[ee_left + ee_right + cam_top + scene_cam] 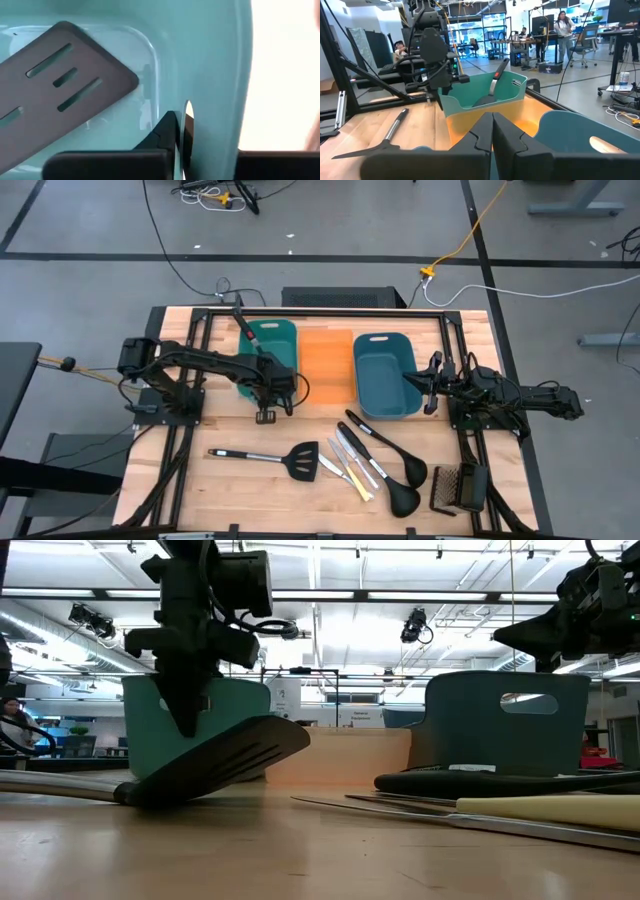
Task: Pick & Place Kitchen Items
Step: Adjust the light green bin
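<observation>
A teal tub [282,340] stands at the back left of the table. A black slotted spatula [65,80] lies in it, and its handle [243,328] sticks out over the far rim. My left gripper [272,392] points straight down at the tub's near wall and is shut on it. On the table nearer the front lie a second spatula [270,457], several small knives [350,465] and two black ladles [392,460]. My right gripper [432,385] is shut and level beside the blue tub, touching nothing. My left gripper [181,131] comes from above onto the teal tub's near end wall [210,100], close to its handle cutout [188,112]. One finger [169,129] shows inside the tub. The other shows outside the wall. The tub's base is hidden behind the spatula in front of it.
An orange tub [325,358] and a blue tub [385,375] stand to the right of the teal one. A dark slotted object [455,488] lies at the near right. Bare wood shows at the near left. People are in the room beyond the table.
</observation>
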You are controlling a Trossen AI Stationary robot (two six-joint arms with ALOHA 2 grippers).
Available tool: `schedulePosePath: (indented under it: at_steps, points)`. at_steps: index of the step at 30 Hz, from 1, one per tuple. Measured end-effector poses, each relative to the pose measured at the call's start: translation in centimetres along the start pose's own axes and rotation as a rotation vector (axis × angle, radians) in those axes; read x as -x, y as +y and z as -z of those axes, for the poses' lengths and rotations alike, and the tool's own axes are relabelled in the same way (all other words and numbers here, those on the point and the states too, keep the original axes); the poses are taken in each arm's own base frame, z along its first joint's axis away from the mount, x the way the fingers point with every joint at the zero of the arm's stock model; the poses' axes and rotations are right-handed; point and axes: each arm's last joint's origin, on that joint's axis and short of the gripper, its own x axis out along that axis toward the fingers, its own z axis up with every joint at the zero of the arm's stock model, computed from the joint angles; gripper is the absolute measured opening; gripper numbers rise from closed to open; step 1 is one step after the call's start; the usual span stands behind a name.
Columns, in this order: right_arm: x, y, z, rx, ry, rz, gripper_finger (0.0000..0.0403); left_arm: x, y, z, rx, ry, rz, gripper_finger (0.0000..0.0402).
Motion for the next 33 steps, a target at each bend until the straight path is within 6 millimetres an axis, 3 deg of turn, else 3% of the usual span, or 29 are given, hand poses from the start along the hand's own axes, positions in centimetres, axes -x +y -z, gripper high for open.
schedulePosePath:
  at_steps: [15,22,26,33]
  points:
    - [0.0,0.0,0.0,0.0,0.0,0.0,0.0011,-1.0,3.3,1.5,0.075,0.04,0.037,0.0018]
    - [0.0,0.0,0.0,0.0,0.0,0.0,0.0011,-0.7,3.5,1.6,0.036,0.031,0.027,0.0023]
    - [0.0,0.0,0.0,0.0,0.0,-0.001,0.0011,0.6,3.4,1.5,0.023,0.0,0.002,0.0048]
    - [0.0,0.0,0.0,0.0,0.0,-0.001,0.0011,4.4,2.7,1.3,-0.001,-0.103,-0.001,0.0129]
